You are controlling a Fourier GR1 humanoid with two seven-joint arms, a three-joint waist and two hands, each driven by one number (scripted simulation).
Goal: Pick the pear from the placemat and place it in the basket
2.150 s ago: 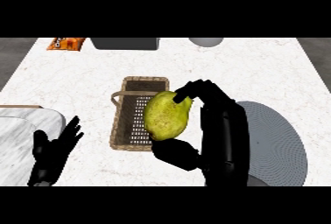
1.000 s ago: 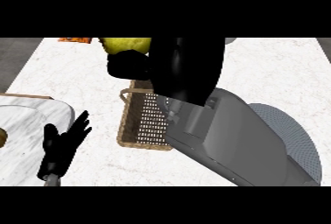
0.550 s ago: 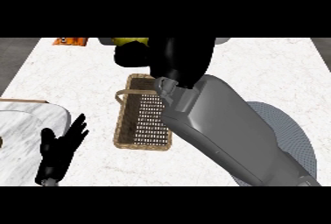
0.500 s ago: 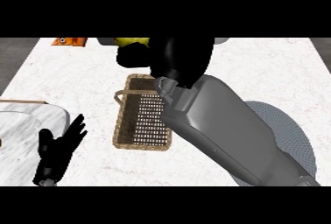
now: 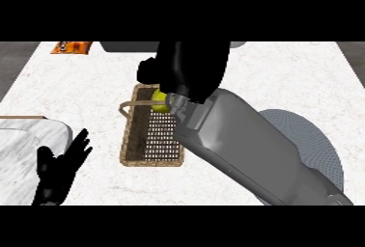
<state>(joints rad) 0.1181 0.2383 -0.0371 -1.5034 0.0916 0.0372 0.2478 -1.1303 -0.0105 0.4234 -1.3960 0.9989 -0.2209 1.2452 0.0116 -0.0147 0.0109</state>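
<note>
One pear (image 5: 160, 102) sits low at the basket's (image 5: 132, 144) far end, already released by the right hand (image 5: 187, 67) above it, while the left hand (image 5: 61, 169) rests open beside the basket

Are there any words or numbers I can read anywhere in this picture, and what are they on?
None that can be read.
The orange packet at the counter's far left edge has dark marks on it, but they are too blurred to read.
The basket, the pear and the grey placemat carry no writing.
</note>
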